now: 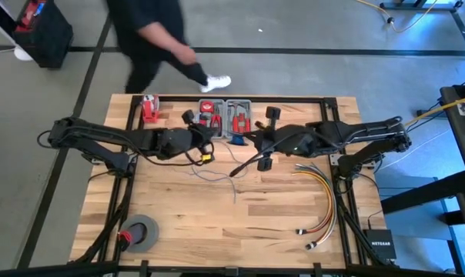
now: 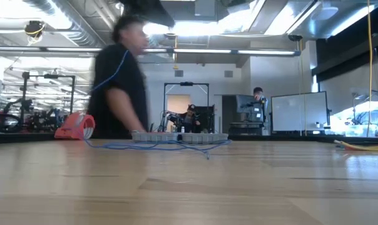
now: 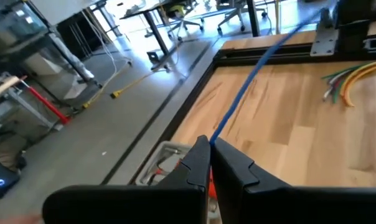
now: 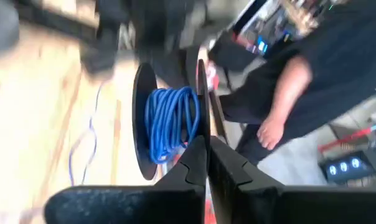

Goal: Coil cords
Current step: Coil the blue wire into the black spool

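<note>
The left tool point(image 3: 210, 144) is hanging over the back middle of the tabletop point(image 1: 240, 223). Its two fingers are pressed together on the blue cord point(image 3: 250, 81), which is running away from the tips in a straight line.

The right tool point(image 4: 206, 142) is close by, just to the right of the left one. Its fingers are pressed together too, right next to a black spool point(image 4: 144, 124). Many loops of the blue cord are sitting wound on that spool. I cannot tell if the fingers are pinching the cord or the spool's edge.

More of the thin cord is lying loose on the wood in front of both arms.

A grey tray point(image 1: 226, 115) is sitting at the back edge. A yellow and orange cable bunch point(image 1: 325, 196) is lying on the right. A tape roll point(image 1: 140, 233) is sitting at the front left. A person point(image 1: 159, 38) is walking past behind the tabletop.
</note>
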`<state>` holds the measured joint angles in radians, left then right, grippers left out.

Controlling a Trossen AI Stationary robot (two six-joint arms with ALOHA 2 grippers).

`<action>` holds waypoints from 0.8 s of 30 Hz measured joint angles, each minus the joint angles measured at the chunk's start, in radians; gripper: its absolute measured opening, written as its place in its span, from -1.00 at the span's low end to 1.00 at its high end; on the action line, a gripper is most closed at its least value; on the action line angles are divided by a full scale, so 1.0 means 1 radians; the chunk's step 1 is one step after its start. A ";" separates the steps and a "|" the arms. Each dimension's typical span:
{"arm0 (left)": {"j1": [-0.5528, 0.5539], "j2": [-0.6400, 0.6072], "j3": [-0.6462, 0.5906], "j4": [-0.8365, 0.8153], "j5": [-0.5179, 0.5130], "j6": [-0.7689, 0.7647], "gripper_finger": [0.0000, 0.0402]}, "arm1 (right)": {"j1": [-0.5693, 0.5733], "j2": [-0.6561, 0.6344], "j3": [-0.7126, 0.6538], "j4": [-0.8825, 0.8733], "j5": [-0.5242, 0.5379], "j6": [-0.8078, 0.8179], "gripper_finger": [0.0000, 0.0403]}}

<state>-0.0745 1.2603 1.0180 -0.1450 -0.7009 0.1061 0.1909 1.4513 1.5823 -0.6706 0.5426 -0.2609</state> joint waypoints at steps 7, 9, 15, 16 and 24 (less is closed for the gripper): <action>-0.023 -0.078 0.002 -0.072 0.014 -0.066 -0.97 | -0.039 0.003 -0.109 -0.060 0.037 0.057 -0.97; -0.024 -0.081 0.002 -0.073 0.052 -0.080 -0.97 | -0.058 0.003 -0.153 -0.027 0.070 0.058 -0.97; -0.023 -0.045 0.002 0.000 0.164 -0.135 -0.97 | -0.120 0.004 -0.262 0.119 0.093 0.048 -0.97; -0.023 -0.034 0.002 0.020 0.166 -0.136 -0.97 | -0.128 0.004 -0.277 0.150 0.091 0.046 -0.97; -0.016 0.011 0.003 0.128 0.171 -0.113 -0.97 | -0.154 0.005 -0.362 0.280 -0.007 0.017 -0.97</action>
<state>-0.0902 1.2716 1.0206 -0.0171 -0.5303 -0.0072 0.0368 1.4559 1.2205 -0.3911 0.5360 -0.2440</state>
